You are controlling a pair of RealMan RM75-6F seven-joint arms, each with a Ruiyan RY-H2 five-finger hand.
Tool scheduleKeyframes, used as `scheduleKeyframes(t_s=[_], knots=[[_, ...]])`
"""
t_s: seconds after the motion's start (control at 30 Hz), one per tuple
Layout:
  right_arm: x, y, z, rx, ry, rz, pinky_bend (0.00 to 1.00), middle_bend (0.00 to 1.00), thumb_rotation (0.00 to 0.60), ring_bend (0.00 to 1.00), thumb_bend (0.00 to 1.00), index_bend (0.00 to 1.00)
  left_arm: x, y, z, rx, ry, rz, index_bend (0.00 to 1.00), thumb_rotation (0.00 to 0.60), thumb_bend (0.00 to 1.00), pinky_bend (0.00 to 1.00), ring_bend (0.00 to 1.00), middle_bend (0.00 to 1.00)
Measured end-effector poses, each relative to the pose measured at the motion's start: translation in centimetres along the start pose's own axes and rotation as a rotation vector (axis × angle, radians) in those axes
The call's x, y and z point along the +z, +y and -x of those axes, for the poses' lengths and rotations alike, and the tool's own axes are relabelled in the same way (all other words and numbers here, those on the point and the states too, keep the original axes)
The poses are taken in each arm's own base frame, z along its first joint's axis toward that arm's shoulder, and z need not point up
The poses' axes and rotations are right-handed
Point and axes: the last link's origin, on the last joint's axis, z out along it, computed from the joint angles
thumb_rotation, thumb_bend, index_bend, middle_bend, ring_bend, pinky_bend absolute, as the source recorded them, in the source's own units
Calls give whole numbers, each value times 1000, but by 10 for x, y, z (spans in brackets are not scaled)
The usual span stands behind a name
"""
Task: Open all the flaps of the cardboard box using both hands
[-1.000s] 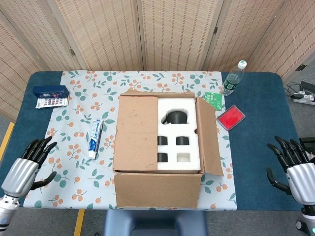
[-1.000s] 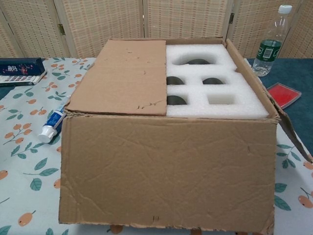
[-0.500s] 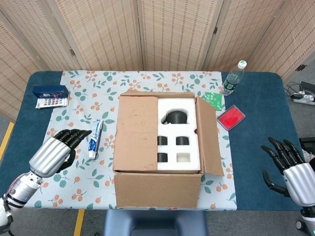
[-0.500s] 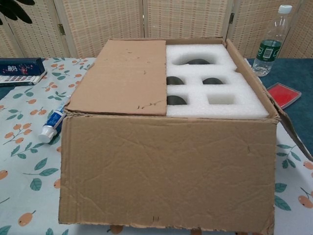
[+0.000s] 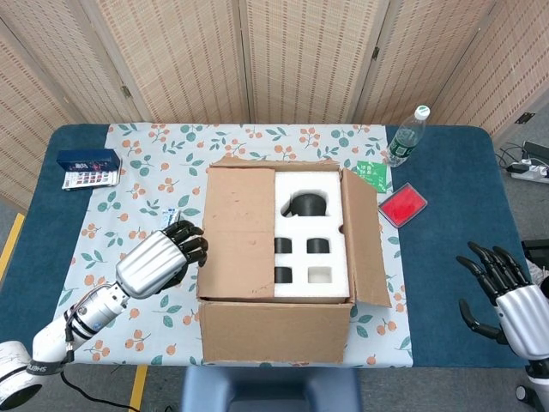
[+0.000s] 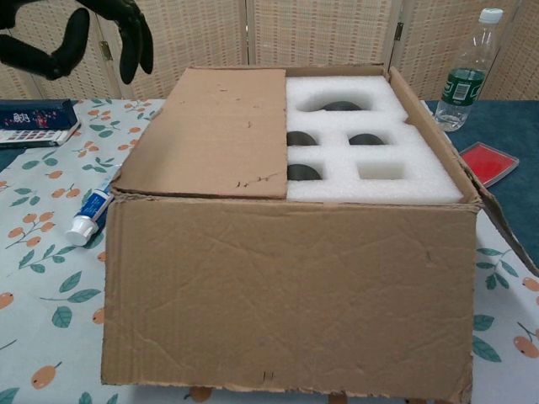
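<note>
The cardboard box [image 5: 274, 330] [image 6: 286, 295] sits at the middle of the table. Its left flap [image 5: 238, 233] [image 6: 221, 130] lies shut over the left half. Its right flap [image 5: 364, 236] leans outward, and white foam [image 5: 313, 236] [image 6: 370, 156] with dark holes shows inside. My left hand [image 5: 161, 260] [image 6: 80, 34] hovers just left of the box near the shut flap's outer edge, fingers curled and empty. My right hand [image 5: 506, 296] stays far right over the blue table, spread and empty; the chest view does not show it.
A toothpaste tube [image 5: 165, 225] [image 6: 88, 215] lies left of the box, partly under my left hand. A blue box with a paint set [image 5: 88, 168] sits far left. A water bottle [image 5: 406, 137] [image 6: 467, 71], a green packet [image 5: 373, 174] and a red case [image 5: 401, 204] stand back right.
My left hand has swung from the table's left front in toward the box's left side and risen into the chest view. The right hand has barely moved. The flaps are unchanged.
</note>
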Motion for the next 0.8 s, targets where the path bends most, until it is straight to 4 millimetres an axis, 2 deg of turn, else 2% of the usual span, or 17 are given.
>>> scheduleKeyframes(t_s=[0.17,0.43,0.8], knots=[[1,2,1,17,-1,-1,87,69,416,113,558,135,26,7,1,-41,13,61,538,600,1000,206,207,403],[1,5,0,44,-7,-9,87,71,416,112,558,135,66,9,24,-57,-10,108,471,600,1000,147,183,387],[5,13,4,76,-72,9,87,76,417,109,558,135,116,12,40,-89,23,140,468,600,1000,119,159,380]])
